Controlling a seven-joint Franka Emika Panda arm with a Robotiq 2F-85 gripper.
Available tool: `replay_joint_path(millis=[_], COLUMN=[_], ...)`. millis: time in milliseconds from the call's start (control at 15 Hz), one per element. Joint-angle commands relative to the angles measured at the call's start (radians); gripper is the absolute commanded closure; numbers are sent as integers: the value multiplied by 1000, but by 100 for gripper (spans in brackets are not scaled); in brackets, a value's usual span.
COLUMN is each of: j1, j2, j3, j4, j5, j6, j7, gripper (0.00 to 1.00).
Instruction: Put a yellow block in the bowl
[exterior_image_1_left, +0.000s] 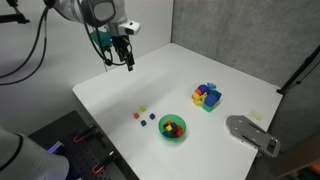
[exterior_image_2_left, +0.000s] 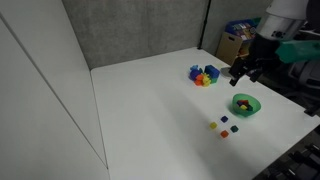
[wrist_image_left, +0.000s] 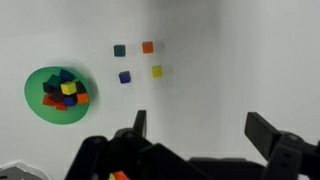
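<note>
A green bowl (wrist_image_left: 58, 93) with several coloured blocks in it sits on the white table; it shows in both exterior views (exterior_image_1_left: 173, 128) (exterior_image_2_left: 245, 104). Beside it lie loose small blocks: a yellow block (wrist_image_left: 157, 71), a blue one (wrist_image_left: 125, 77), an orange one (wrist_image_left: 148, 47) and a dark green one (wrist_image_left: 119, 50). They show as a small cluster in both exterior views (exterior_image_1_left: 146, 115) (exterior_image_2_left: 223, 124). My gripper (wrist_image_left: 200, 125) (exterior_image_1_left: 124, 55) (exterior_image_2_left: 245, 72) is open and empty, held high above the table, away from the blocks.
A pile of colourful blocks (exterior_image_1_left: 207, 96) (exterior_image_2_left: 204, 75) lies farther back on the table. A grey flat device (exterior_image_1_left: 250, 132) rests at the table's edge. A grey wall and a cardboard box (exterior_image_2_left: 232, 45) stand behind the white table (exterior_image_1_left: 200, 70).
</note>
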Motion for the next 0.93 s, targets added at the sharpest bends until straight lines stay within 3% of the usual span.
replay_joint_path(millis=[0,533,867], j1=[-4,17,59], j2=[124,395,518], j3=[-1,-72,-137], j4=[45,112,140], j5=[-52,-74,-151], j6=[41,201,269], j7=[59,17,19], gripper=[0,0,0])
